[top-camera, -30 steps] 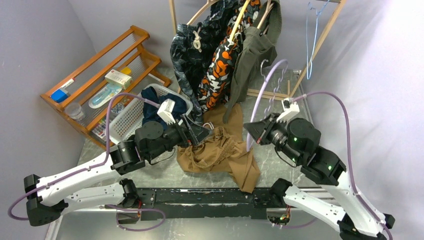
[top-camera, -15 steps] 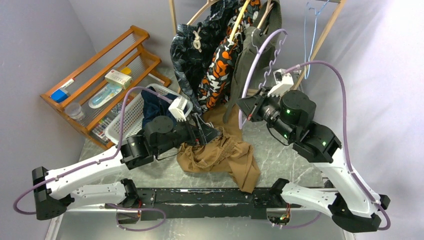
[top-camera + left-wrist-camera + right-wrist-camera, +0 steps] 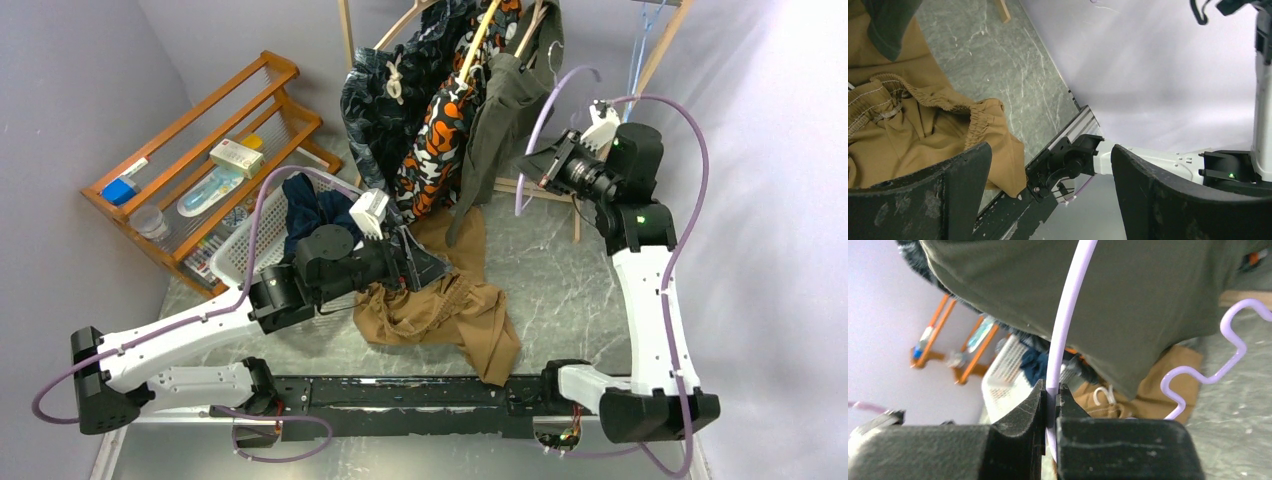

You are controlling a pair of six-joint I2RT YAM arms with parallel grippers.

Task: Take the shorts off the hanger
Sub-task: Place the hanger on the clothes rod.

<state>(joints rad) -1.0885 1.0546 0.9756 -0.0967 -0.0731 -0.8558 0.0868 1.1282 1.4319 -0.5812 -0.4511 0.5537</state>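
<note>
1. A grey marbled tabletop [image 3: 570,290] sits between pale lilac walls [image 3: 760,150].
2. A slatted orange-brown wooden shelf rack [image 3: 285,72] stands at the left. Beside it is a white plastic laundry basket [image 3: 245,245] holding the plain navy shorts [image 3: 310,205].
3. The tan fabric shorts [image 3: 440,310] lie crumpled on the tabletop.
4. On the light wooden clothes rail [image 3: 345,30] hang the dark leaf-print shorts [image 3: 375,100], the orange-black-white camouflage shorts [image 3: 440,140] and the olive-grey shorts [image 3: 500,130].
5. The left gripper [image 3: 438,268] is spread wide over the tan shorts and holds nothing.
6. The right gripper [image 3: 1050,397] is pinched tight on a thin lilac plastic hanger [image 3: 1066,315], next to the olive-grey shorts.
</note>
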